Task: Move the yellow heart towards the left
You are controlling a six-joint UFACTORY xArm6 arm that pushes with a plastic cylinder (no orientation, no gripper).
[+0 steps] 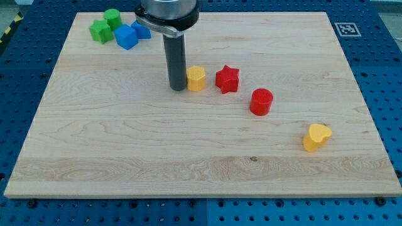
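The yellow heart (316, 137) lies on the wooden board (125, 150) at the view's lower right. My tip (177, 88) stands at the upper middle of the board, far to the heart's upper left. It is right beside the left side of a yellow hexagonal block (196, 78); I cannot tell if they touch. A red star (227, 79) and a red cylinder (261, 102) lie between the yellow hexagonal block and the heart.
Two green blocks (105, 25) and two blue blocks (131, 34) cluster at the board's upper left corner. A black-and-white marker (347, 29) sits at the upper right corner. The board rests on a blue perforated table (389, 75).
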